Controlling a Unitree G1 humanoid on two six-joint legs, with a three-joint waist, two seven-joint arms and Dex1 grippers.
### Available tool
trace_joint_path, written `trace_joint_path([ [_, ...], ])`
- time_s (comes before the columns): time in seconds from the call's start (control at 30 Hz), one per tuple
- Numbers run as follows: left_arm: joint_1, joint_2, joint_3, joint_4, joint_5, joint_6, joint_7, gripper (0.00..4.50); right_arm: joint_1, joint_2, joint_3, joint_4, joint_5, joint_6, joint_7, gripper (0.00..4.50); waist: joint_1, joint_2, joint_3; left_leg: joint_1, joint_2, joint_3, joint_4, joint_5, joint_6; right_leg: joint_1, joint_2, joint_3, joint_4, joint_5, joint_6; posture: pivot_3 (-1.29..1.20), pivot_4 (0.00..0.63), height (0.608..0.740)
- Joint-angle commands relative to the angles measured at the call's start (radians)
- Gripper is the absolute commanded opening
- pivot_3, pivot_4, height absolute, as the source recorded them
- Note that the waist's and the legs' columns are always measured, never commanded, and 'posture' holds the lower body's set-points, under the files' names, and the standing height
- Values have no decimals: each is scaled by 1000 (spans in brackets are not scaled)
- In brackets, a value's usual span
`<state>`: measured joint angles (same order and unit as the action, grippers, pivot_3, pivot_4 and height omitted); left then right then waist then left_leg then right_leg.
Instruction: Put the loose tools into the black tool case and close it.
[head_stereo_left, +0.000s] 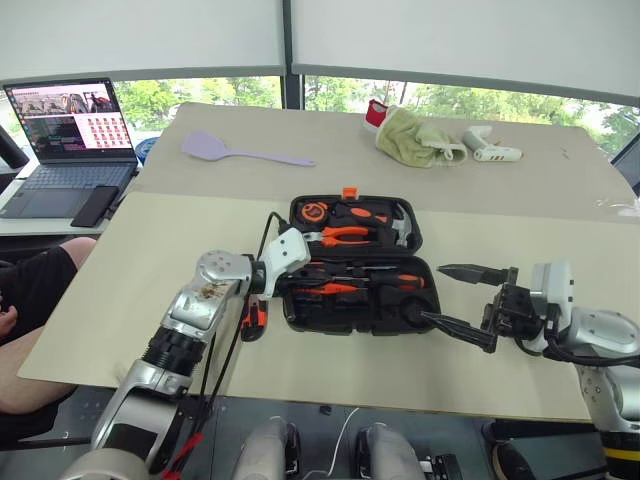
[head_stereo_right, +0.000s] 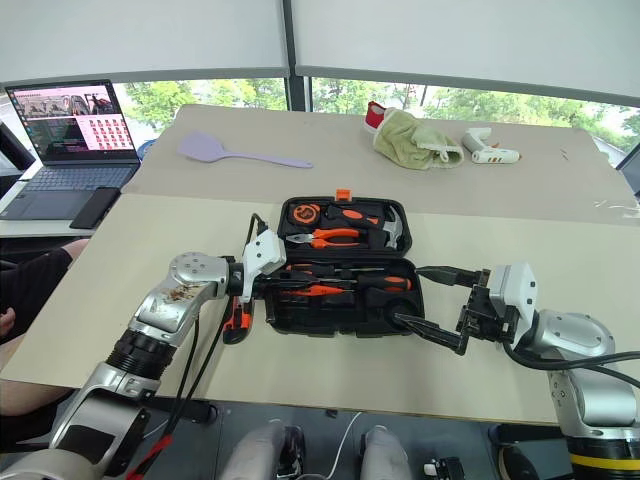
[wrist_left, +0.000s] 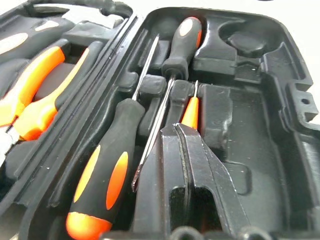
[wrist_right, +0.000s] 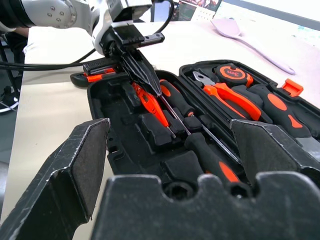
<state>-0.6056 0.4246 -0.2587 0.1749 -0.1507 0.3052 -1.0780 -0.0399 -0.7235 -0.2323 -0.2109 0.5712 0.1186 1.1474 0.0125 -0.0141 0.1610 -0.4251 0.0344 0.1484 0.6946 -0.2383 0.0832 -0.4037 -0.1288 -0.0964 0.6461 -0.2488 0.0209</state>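
The black tool case (head_stereo_left: 430, 268) lies open mid-table, its orange latch at the far edge. Two orange-and-black screwdrivers (wrist_left: 100, 180) (wrist_left: 182, 42) lie in recesses of its near half. My left gripper (head_stereo_left: 300, 281) reaches in from the case's left side, shut. Its fingertips (wrist_left: 182, 135) are at the slim orange tester pen (wrist_left: 190, 112), which lies along a recess; I cannot tell whether they grip it. An orange-black utility knife (head_stereo_left: 253, 320) lies on the table just left of the case, under my left wrist. My right gripper (head_stereo_left: 431, 292) hangs wide open at the case's right end, holding nothing.
Pliers (head_stereo_left: 345, 234), a hammer and an orange tape measure (head_stereo_left: 314, 212) sit in the case's far half. Further back lie a lilac spatula (head_stereo_left: 232, 151), a green cloth (head_stereo_left: 413, 138) and a white glue gun (head_stereo_left: 492, 149). A laptop (head_stereo_left: 70, 130), a phone and a seated person's leg (head_stereo_left: 30, 290) are at the left.
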Motion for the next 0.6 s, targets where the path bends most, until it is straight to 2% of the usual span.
trace_joint_path([
  [0.03,-10,2,-14,4,11,-9,-7,24,-17,2,-10,-11,4,-17,-2,4500,0,0,0,0,0,0,0,0,0,0,0,0,0,0,0,0,150,740],
  [0.43,-5,-1,-60,49,55,-13,-9,24,-14,10,-11,-14,1,-22,-13,4500,0,0,0,1,0,0,0,0,0,1,0,0,0,0,0,0,150,740],
  [0.6,38,16,91,-37,-79,-52,-10,24,7,0,-37,-8,10,-35,6,4500,-2,0,0,1,0,0,0,0,0,0,0,0,0,0,0,0,150,740],
])
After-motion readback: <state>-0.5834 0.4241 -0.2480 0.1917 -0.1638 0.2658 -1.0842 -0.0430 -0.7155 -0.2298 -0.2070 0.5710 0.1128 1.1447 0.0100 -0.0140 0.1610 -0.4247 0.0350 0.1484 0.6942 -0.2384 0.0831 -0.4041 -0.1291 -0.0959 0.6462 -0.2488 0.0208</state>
